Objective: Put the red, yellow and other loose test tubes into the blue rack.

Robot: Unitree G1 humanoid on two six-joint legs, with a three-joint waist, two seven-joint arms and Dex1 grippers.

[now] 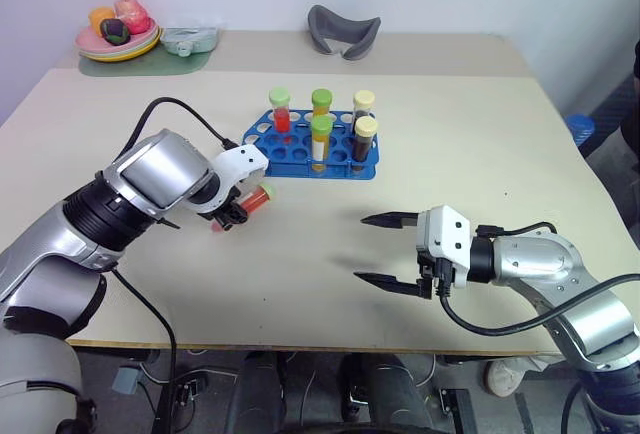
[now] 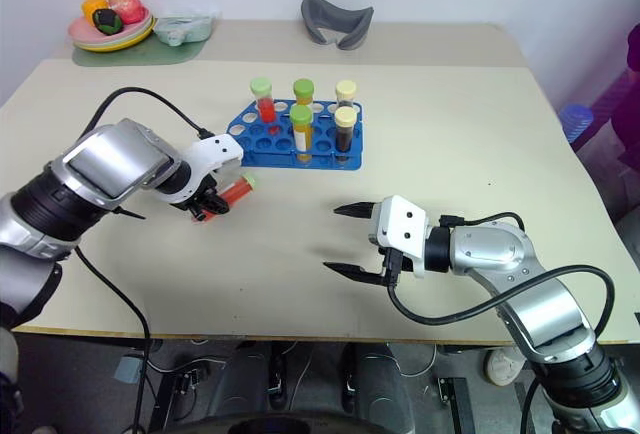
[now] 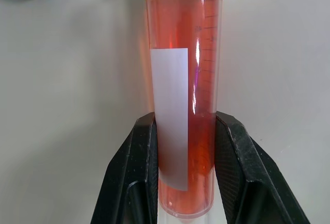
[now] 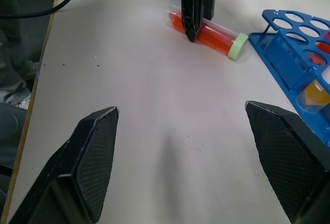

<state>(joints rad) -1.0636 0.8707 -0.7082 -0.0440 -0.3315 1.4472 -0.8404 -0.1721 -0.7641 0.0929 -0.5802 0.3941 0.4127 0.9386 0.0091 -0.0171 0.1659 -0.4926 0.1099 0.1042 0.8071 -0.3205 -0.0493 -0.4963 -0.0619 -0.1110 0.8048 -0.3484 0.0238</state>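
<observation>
The left gripper (image 1: 232,216) pinches the red tube (image 1: 256,200) lying on the table (image 1: 300,284), just left of the blue rack (image 1: 290,154); the right gripper (image 1: 385,250) is spread.

red tube (image 3: 180,131) base cut off, cap clipped

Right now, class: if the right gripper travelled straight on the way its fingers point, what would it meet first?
Probably the red tube, lying on the table and clamped by the left gripper. The open right gripper has bare table until then; the blue rack sits just off that line, though depth is uncertain.
</observation>
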